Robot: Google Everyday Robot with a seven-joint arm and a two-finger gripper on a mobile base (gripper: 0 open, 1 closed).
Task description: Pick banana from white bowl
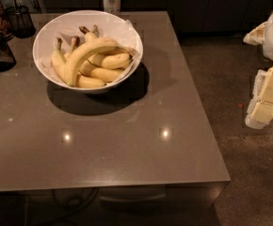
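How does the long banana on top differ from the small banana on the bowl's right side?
The long banana is longer and thicker than the small banana. The long banana bends strongly; the small banana is almost straight. The long banana lies on top; the small banana lies partly under it. Both are yellow, in the bowl. The gripper is at far right, off the table.

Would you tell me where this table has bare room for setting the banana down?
The table is bare along its whole front, from the white bowl to the near edge, and in the strip right of the bowl. The back left corner is crowded by dark containers. The gripper hangs off the table's right side.
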